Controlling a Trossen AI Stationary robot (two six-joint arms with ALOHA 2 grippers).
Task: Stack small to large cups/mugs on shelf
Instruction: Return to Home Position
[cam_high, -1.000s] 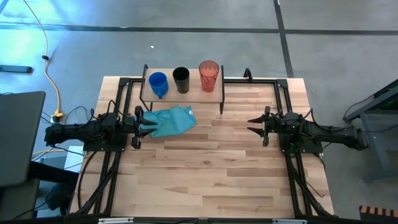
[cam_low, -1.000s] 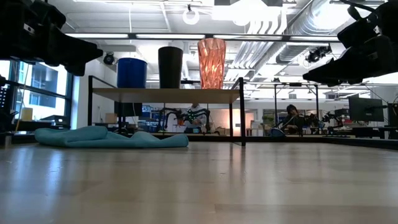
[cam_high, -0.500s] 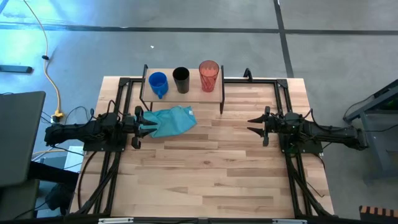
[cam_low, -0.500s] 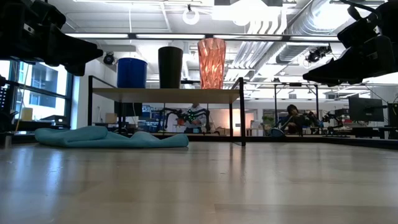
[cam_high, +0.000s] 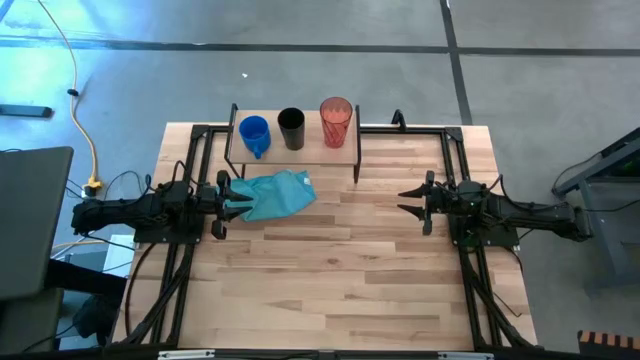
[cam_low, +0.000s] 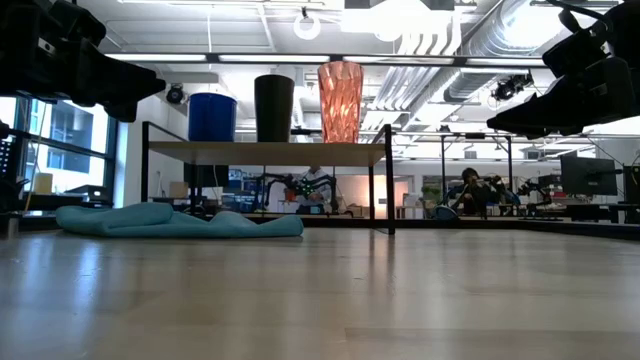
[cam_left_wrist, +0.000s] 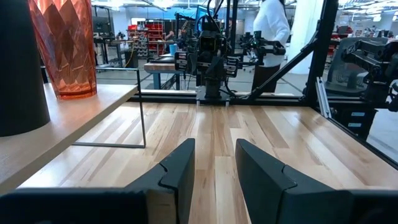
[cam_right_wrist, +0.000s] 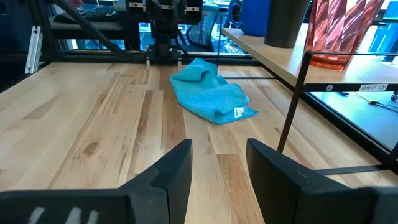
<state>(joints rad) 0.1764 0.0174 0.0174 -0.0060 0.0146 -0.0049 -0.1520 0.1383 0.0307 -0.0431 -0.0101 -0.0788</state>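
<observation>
Apparently complete: blue mug (cam_high: 254, 133), black cup (cam_high: 291, 127) and red-orange tumbler (cam_high: 336, 120) stand in a row on the shelf (cam_high: 300, 156), small to large. Left gripper (cam_left_wrist: 214, 147) and right gripper (cam_right_wrist: 219, 147) hover apart, fingers spread, empty. Only parking is left.

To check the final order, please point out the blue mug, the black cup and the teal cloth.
blue mug (cam_low: 212, 117), low view, on its side wall.
black cup (cam_low: 274, 108), low view, on its side wall.
teal cloth (cam_high: 276, 195), high view, on its middle fold.
</observation>
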